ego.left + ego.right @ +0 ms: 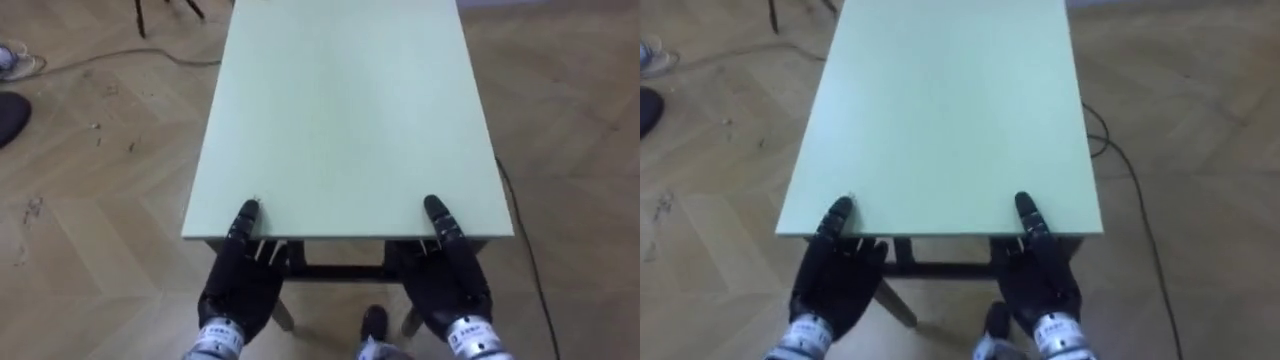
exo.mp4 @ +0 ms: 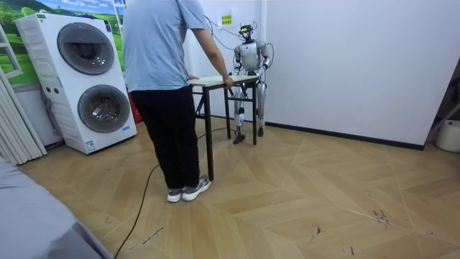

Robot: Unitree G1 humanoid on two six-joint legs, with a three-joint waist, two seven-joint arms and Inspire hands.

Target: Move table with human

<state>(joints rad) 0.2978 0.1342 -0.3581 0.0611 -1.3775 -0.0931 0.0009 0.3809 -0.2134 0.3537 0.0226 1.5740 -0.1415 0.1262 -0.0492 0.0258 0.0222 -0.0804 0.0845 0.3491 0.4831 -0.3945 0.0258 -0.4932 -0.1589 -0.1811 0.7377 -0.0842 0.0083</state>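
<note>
**A:** Black hands first: where are they?

**B:** Both are on the near edge of the pale green rectangular table (image 1: pixel 340 110). The left hand (image 1: pixel 240 290) clamps that edge close to the near left corner, thumb laid on top and the rest of the hand under the edge. The right hand (image 1: pixel 447 285) grips the same edge close to the near right corner in the same way.

**A:** And the table itself?

**B:** Its top runs straight away from the robot, with dark legs beneath, over a herringbone wooden floor (image 1: pixel 90 160).

**A:** Who is at the far end?

**B:** A person in a light blue shirt and black trousers (image 2: pixel 162 86) stands there, with both hands (image 2: pixel 228 81) on the table's edge. The robot stands upright at its own end, close to a white wall. Two stacked white washing machines (image 2: pixel 83 79) stand at the room view's left.
</note>
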